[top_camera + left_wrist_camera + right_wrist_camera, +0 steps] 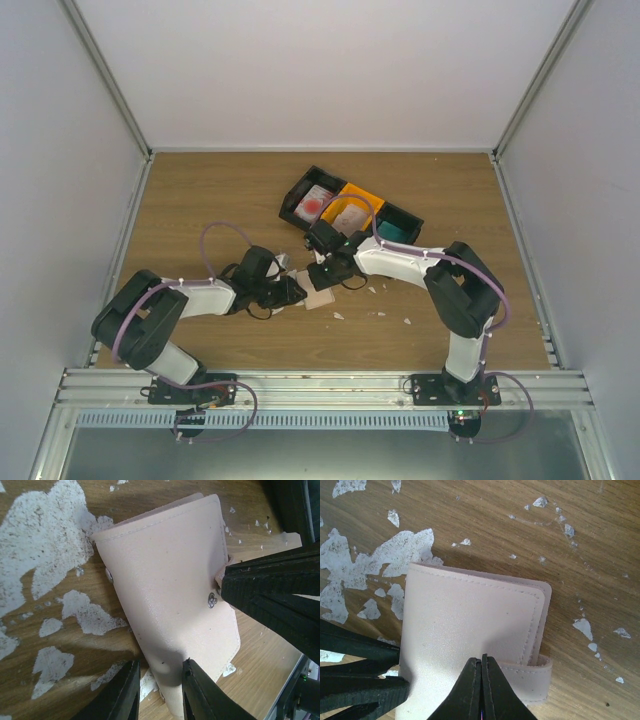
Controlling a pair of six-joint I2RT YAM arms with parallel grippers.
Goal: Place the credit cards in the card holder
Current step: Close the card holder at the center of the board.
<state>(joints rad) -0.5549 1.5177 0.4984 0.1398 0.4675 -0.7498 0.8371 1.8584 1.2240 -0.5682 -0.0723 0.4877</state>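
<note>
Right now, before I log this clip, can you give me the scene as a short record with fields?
card holder: folded shut, on the table between both grippers
left gripper: part open at the card holder's edge
right gripper: shut, tips at the strap
cards: in the bins at the back
stage: card holder not yet opened

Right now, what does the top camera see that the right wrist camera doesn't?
Only the top camera shows the black and orange bins at the back with the credit cards lying in them, plus the whole left arm and right arm. Only the right wrist camera shows the stitching on the card holder, its snap strap, and the right gripper shut, with its tips on the cover. Both show the card holder, the wooden table with white flecks, and the left gripper beside the holder.
</note>
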